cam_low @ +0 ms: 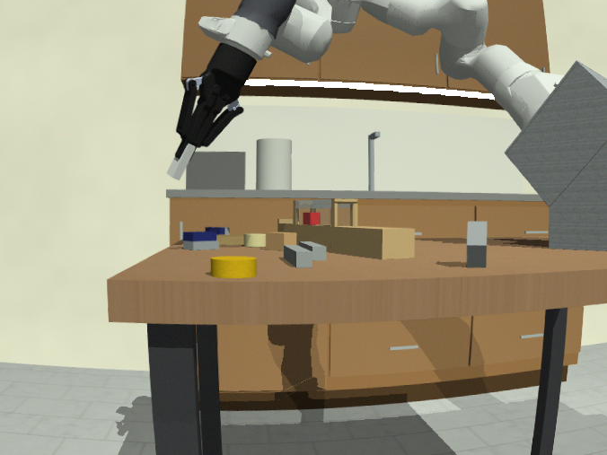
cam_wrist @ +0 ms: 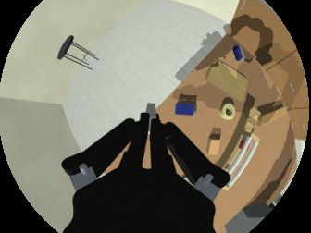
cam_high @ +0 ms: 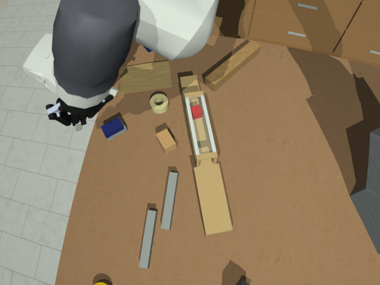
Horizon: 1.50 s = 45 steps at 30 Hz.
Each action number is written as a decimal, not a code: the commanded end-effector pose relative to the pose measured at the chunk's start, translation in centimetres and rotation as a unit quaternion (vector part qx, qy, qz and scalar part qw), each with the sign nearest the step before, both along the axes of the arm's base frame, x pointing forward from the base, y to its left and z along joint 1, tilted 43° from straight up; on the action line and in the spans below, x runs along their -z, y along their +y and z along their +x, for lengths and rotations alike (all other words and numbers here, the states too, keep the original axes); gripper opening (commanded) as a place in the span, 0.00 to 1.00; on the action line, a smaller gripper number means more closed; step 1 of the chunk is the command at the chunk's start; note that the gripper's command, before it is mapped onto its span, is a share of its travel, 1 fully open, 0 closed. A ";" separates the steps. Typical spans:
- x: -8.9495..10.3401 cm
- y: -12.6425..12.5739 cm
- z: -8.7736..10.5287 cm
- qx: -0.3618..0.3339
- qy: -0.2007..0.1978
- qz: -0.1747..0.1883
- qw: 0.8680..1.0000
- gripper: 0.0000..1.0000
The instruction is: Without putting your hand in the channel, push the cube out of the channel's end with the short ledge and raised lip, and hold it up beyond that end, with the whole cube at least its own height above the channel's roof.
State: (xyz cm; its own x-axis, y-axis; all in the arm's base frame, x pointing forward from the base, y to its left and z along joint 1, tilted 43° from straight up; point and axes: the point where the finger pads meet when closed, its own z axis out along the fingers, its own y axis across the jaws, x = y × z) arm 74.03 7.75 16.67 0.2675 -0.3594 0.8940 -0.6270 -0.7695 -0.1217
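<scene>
Table (cam_high: 285, 202) holds channel (cam_high: 211, 129), cube (cam_high: 196, 111) inside — hand (cam_low: 178, 165) closed, aloft.

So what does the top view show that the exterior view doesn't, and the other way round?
Only the top view shows the channel from above, with the red cube inside nearer the short ledge, plus the long ramp board and the full length of both grey bars.

Only the exterior view shows the shut claw raised well above the table, out past its edge, and a whole yellow disc.

Both show the cube, the cream ring and the blue block.
</scene>
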 end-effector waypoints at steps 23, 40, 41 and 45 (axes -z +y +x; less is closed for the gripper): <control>17.3 12.1 -12.8 0.265 0.009 0.225 0.938 0.00; 18.9 13.4 -14.7 0.291 0.016 0.235 0.927 0.00; 18.9 13.4 -14.7 0.291 0.016 0.235 0.927 0.00; 18.9 13.4 -14.7 0.291 0.016 0.235 0.927 0.00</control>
State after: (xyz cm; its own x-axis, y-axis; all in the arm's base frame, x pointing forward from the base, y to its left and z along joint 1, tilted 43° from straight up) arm 59.42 21.25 -2.21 -0.0439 -0.7964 0.6032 -0.9282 -0.1908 -0.3195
